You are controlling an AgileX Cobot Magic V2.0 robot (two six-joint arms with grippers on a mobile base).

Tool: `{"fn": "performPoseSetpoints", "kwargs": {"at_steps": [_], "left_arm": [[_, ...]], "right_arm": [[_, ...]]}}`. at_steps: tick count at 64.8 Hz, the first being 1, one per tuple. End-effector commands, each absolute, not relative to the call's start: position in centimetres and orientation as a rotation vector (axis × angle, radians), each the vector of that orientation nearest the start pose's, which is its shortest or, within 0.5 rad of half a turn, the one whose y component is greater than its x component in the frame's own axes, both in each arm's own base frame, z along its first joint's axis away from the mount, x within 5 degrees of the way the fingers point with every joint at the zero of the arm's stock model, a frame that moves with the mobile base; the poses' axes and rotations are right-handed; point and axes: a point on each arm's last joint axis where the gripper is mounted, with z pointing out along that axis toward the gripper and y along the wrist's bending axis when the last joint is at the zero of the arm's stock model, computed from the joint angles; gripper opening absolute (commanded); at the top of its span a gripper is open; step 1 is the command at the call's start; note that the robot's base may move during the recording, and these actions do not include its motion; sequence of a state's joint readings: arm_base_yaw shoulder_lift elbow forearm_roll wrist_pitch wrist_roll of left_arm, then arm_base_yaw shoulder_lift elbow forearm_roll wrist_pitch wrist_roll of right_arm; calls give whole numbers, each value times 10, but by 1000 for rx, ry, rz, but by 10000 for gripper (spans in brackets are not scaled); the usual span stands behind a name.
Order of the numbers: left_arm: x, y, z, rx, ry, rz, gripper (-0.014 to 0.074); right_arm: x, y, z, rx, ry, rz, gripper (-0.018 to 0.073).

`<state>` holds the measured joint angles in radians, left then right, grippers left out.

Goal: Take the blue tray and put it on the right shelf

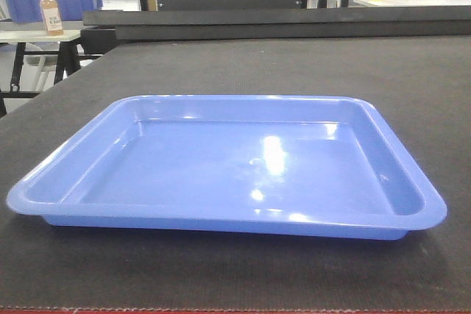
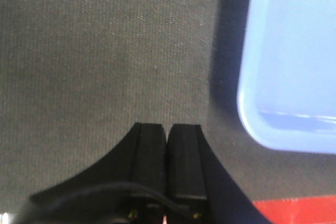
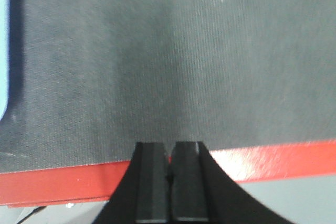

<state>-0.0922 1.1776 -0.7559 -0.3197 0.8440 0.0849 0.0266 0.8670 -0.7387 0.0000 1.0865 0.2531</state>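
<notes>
Beside the blue tray (image 1: 221, 170), your left gripper (image 2: 167, 127) and right gripper (image 3: 169, 145) are closed and empty; open both, then grip opposite rims.

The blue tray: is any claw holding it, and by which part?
Nothing is held. The left claw and right claw are shut, empty, apart from the blue tray on the table.

Glossy smooth plastic blue tray (image 1: 221, 174) on a matt, coarse-woven dark table mat (image 1: 294, 64).
</notes>
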Motion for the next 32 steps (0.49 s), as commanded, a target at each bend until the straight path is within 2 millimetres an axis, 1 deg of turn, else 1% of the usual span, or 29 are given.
{"fn": "performPoseSetpoints", "kwargs": {"at_steps": [1, 5, 12, 16, 21, 22, 25, 29, 32], "left_arm": [[217, -43, 272, -15, 2632, -418, -42], [224, -45, 279, -17, 2625, -422, -42], [238, -51, 291, 41, 2603, -376, -42], [248, -56, 293, 46, 2608, -359, -42], [261, -69, 294, 64, 2618, -375, -42], [265, -73, 292, 73, 2628, -380, -42], [272, -84, 291, 94, 2640, -395, -42], [279, -100, 290, 150, 2645, -410, -42], [285, -108, 287, 150, 2658, -420, -41]], "right_arm": [[153, 4, 295, 345, 2704, 98, 56], [164, 8, 295, 330, 2728, 112, 56], [192, 20, 303, 349, 2726, 161, 56], [209, 29, 304, 342, 2743, 176, 56], [230, 42, 300, 319, 2775, 185, 56], [237, 49, 297, 297, 2787, 188, 56], [250, 62, 296, 262, 2777, 207, 56], [265, 76, 293, 253, 2752, 236, 56], [272, 83, 290, 260, 2754, 246, 56]]}}
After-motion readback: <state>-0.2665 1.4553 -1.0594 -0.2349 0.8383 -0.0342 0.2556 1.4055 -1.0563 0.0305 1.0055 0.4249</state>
